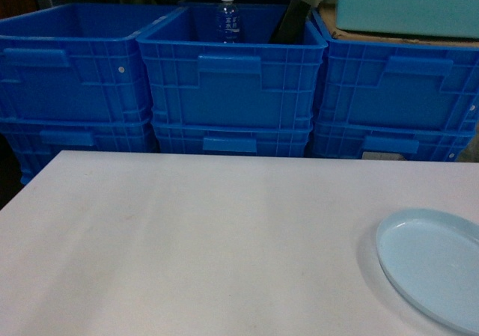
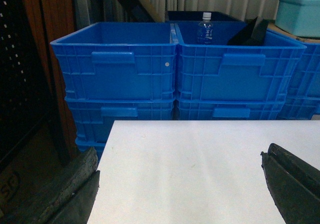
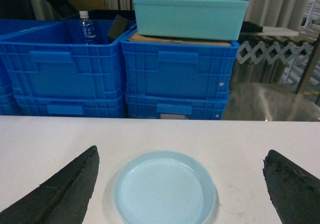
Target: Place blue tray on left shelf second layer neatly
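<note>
Where the white tabletop (image 1: pixel 187 239) fills the lower head view, the blue tray (image 1: pixel 438 265) lies flat near its right front corner, partly cut off by the frame edge. Item: blue tray (image 3: pixel 165 188), pale sky-blue, shallow, low raised rim, empty; in the right wrist view it sits between the two dark fingers of the right end effector (image 3: pixel 181 189), which is spread wide with neither finger touching the rim. Item: left end effector (image 2: pixel 182 184), fingers likewise spread wide apart, hovering above bare tabletop at its left edge, holding nothing. Item: dark-blue ribbed crates (image 1: pixel 232 81), stacked two high in a row just behind the tabletop's far edge, three stacks visible in the head view. Item: clear plastic bottle (image 1: pixel 228 16), white cap, blue label, standing upright inside the upper middle crate, beside a black object (image 1: pixel 290 20) leaning against that crate's right wall. Item: teal bin (image 3: pixel 190 15), boxy, resting on a sheet of brown cardboard (image 3: pixel 175 38) that covers the upper right crate. The shelf itself cannot be clearly identified in these views.
</note>
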You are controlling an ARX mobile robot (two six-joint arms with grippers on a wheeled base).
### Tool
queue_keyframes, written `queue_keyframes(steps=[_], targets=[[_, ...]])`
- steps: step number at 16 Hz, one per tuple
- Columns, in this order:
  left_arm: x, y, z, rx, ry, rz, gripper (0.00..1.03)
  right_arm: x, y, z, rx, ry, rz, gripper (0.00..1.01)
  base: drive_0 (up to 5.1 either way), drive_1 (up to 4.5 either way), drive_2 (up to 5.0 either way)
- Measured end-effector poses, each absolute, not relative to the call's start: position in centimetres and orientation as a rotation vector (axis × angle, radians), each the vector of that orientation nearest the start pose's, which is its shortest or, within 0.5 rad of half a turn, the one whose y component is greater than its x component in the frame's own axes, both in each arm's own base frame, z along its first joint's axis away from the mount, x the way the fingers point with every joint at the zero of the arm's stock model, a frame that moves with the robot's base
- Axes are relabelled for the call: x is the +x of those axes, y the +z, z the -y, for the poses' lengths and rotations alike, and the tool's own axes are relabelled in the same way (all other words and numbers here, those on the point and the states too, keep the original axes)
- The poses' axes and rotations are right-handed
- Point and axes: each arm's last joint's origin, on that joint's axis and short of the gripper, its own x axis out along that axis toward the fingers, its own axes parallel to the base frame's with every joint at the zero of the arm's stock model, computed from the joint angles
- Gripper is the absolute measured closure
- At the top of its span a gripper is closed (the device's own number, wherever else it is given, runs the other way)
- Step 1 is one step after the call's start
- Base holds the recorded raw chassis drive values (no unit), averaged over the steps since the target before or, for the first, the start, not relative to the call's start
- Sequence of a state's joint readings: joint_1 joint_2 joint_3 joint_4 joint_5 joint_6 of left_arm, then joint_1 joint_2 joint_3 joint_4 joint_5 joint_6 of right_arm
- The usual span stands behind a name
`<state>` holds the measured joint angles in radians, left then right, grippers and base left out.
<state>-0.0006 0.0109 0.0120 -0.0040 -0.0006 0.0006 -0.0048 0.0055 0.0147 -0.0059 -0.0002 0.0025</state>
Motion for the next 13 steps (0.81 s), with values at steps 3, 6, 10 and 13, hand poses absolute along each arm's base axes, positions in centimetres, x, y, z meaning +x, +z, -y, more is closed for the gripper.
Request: queue_keyframes(steps=[3,6,10,13], targets=[[9.8,16.6,0.0,0.001,0.0,-0.003,0.05,12.4,17.4,0.3,0.175,0.13,-0.16,0.03,0.0,0.0,0.0],[9.8,16.6,0.0,0.001,0.0,-0.003,0.05,18.7,20.9,2.4,0.329,0.218,-0.352,0.03,0.0,0.0,0.0],[9.8,16.6,0.0,0.001,0.0,-0.003,0.05,24.9,17.0,8.6,0.555,0.228,-0.741,0.03,0.0,0.0,0.0],[9.8,16.6,0.0,0.001,0.0,-0.003,0.05,24.0,14.0,11.8,0.588,0.208,-0.847,0.03,0.0,0.0,0.0]])
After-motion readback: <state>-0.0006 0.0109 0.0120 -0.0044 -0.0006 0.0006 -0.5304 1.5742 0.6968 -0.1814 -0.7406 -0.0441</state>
